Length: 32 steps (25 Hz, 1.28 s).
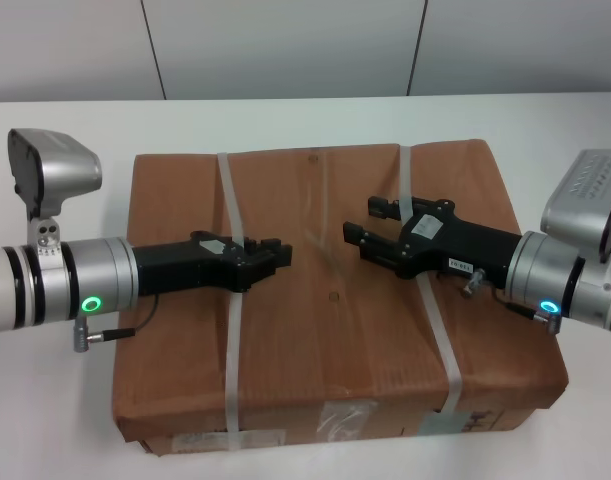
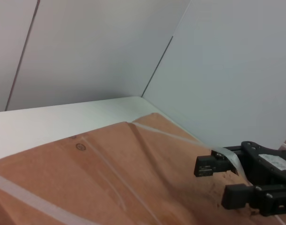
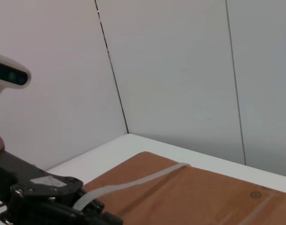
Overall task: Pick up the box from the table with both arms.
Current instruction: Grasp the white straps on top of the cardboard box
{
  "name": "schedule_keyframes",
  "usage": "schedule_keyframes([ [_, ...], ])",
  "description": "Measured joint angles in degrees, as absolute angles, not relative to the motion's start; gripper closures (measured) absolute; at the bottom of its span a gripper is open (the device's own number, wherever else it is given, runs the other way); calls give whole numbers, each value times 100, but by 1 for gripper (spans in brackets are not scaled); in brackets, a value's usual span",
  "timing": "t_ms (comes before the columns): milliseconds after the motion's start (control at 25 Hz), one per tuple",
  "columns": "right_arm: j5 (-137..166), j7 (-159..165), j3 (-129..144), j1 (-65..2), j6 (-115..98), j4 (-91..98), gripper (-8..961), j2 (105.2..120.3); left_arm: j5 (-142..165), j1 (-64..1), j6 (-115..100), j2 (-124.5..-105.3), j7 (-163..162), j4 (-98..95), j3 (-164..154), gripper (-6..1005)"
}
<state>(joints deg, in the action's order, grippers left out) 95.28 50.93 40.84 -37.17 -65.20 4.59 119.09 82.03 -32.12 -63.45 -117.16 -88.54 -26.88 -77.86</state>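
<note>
The box (image 1: 325,300) is large, flat and wrapped in brown paper, and lies on the white table (image 1: 65,400). It has two whitish straps and labels on its near side. My left gripper (image 1: 283,253) lies low over the box top with its fingers partly open, pointing toward the middle. The left strap (image 1: 235,340) runs across the base of its fingers and bends there; this also shows in the right wrist view (image 3: 100,190). My right gripper (image 1: 370,222) is open over the box top, facing the left one. The right strap (image 1: 440,340) crosses at its body. It also shows in the left wrist view (image 2: 223,180).
The table extends well beyond the box on both sides and behind it (image 1: 545,120). A grey panelled wall (image 1: 285,45) stands behind the table. The box's near edge is close to the table's front edge.
</note>
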Motion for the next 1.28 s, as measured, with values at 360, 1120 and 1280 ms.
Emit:
schedule_keyframes([
  [360, 9198, 4586, 4088, -3691, -6520, 256, 412, 11910, 8199, -3180, -6345, -11740, -8757, -2676, -7787, 865],
  [1120, 8835, 3827, 3937, -3545, -6692, 39, 587, 11909, 7625, -2992, -6361, -11737, -8180, -2669, -7989, 918],
  [1280, 8836, 3771, 3929, -3534, -6791, 34, 605, 11909, 7643, -3000, -6374, -11735, -8176, -2670, -7997, 918],
])
